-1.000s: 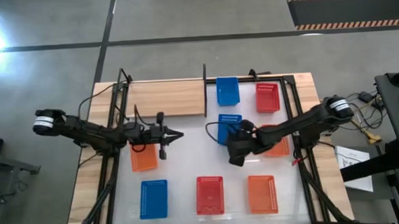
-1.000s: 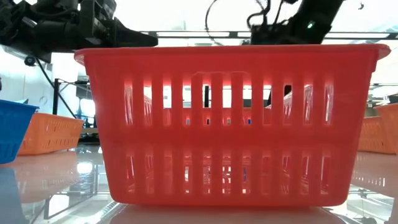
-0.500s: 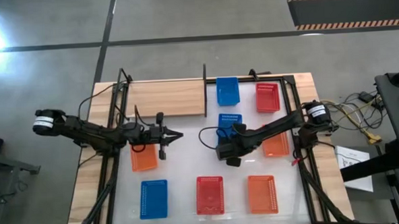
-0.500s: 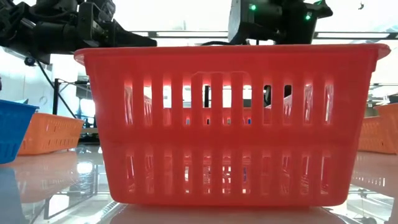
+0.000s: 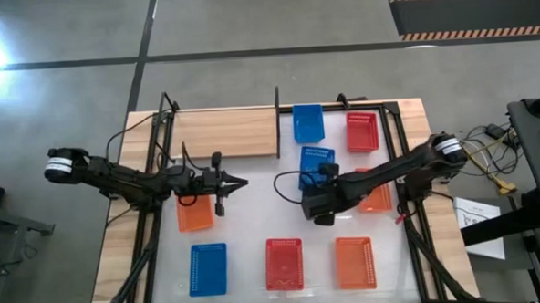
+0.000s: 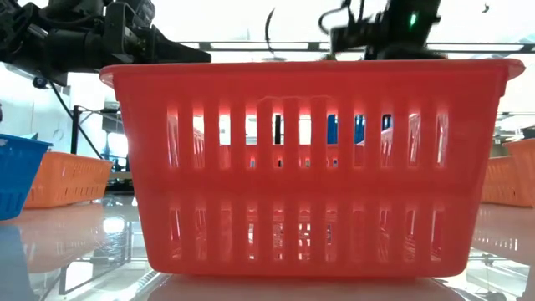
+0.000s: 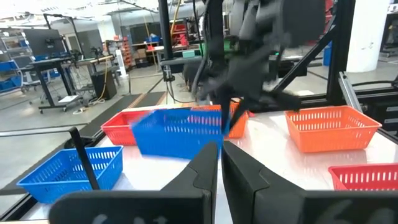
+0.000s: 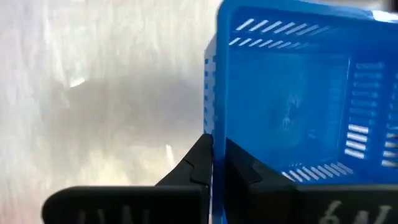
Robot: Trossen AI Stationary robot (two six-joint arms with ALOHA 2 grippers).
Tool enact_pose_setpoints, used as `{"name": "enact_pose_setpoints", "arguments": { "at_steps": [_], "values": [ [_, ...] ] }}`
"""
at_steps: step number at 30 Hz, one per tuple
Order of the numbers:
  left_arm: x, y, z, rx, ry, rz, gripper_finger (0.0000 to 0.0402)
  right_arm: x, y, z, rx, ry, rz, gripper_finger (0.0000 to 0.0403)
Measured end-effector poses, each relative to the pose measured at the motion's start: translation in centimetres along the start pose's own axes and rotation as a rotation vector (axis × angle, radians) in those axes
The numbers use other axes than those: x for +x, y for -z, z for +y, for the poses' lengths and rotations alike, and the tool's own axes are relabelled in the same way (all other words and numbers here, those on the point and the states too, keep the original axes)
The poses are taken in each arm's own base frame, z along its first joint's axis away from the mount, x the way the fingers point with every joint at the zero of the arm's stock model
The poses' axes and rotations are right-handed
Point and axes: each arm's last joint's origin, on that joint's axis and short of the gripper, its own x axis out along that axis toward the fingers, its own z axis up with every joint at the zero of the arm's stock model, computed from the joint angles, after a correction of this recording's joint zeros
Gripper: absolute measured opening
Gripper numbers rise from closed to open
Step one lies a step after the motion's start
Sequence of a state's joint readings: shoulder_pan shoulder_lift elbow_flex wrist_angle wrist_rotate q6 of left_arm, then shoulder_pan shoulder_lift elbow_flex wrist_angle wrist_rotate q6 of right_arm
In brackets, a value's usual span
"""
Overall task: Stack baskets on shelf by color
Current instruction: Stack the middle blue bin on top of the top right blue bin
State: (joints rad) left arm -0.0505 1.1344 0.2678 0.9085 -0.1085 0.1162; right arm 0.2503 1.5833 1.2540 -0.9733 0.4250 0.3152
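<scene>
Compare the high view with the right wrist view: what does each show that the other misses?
Only the high view shows the shelf, bare of baskets, the left gripper waiting near an orange basket, and the other baskets on the table. Only the right wrist view shows the right gripper closed on the wall of the blue basket. Both show that blue basket in the right gripper.

Three baskets were blue [image 5: 317, 158], two red [image 5: 362, 131] and three orange [image 5: 354, 261], all with perforated mesh bottoms. The shelf [image 5: 225, 132] was light wood, the counter [image 5: 254, 211] glossy white.
</scene>
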Motion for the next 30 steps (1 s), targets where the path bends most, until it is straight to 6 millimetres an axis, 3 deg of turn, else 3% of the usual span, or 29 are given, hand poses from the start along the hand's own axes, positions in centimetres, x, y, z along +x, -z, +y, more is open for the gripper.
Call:
{"name": "enact_pose_setpoints", "arguments": {
  "at_steps": [4,8,14,18,23,30],
  "values": [
    [0.1,0.0,0.0,0.000,0.000,0.000,0.0006,-2.4,-0.3,-2.6,-0.099,0.064,-0.055,0.0009],
    [0.1,0.0,0.0,0.000,0.000,0.000,0.0006,-3.1,-0.7,-7.4,-0.130,0.073,-0.083,0.0008],
    [0.1,0.0,0.0,0.000,0.000,0.000,0.0006,-1.0,-0.5,-15.7,-0.091,-0.067,-0.102,0.0008],
    [0.1,0.0,0.0,0.000,0.000,-0.001,0.0006,1.2,-0.3,-19.4,-0.105,-0.139,-0.105,0.0008],
    [0.1,-0.1,0.0,0.000,0.000,-0.001,0.0006,4.2,-0.4,-21.8,-0.103,-0.182,-0.054,0.0008],
    [0.1,-0.1,0.0,0.002,0.000,-0.003,0.0006,7.2,-1.1,-22.7,-0.119,-0.203,-0.004,0.0008]
  ]
}}
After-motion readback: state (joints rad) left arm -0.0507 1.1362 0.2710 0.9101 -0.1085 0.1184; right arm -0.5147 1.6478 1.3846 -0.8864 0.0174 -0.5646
